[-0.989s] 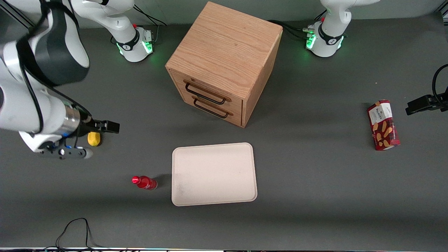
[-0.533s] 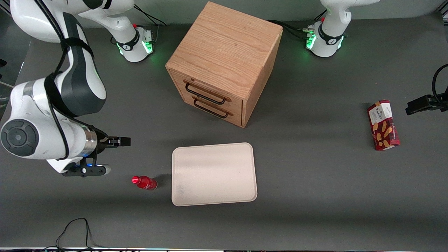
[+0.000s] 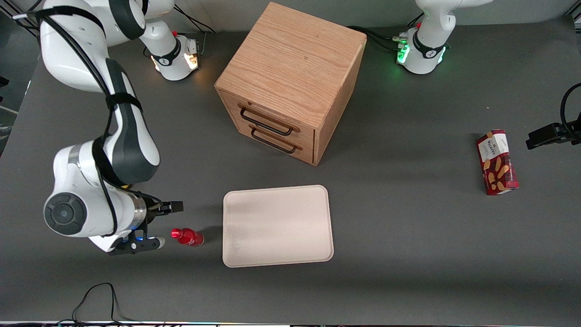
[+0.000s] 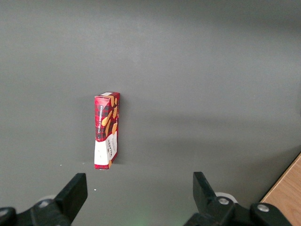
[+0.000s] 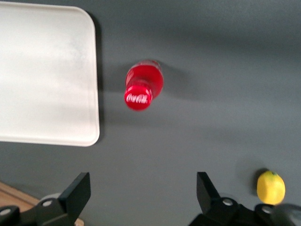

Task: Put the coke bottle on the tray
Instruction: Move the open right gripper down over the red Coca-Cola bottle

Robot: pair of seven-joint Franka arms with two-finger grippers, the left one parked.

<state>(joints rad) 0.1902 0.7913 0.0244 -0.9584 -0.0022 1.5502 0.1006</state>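
Fingers of your gripper (image 5: pixel 143 195) stand wide apart with nothing between them, above the table near the upright coke bottle (image 3: pixel 187 236). Descend off-centre and you topple it; it stands just beside the tray (image 3: pixel 277 225), not on it.

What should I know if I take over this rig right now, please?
Gripper: open, empty, hanging above the table close to the coke bottle, on the side away from the tray.
Coke bottle: upright on the table beside the tray, not touching it.
Tray: nothing on it, lying in front of the wooden drawer cabinet.
Done: approach only; nothing grasped.
Left: lower over the bottle, grip it, lift, carry it onto the tray, release.
Lemon and biscuit box are not involved.
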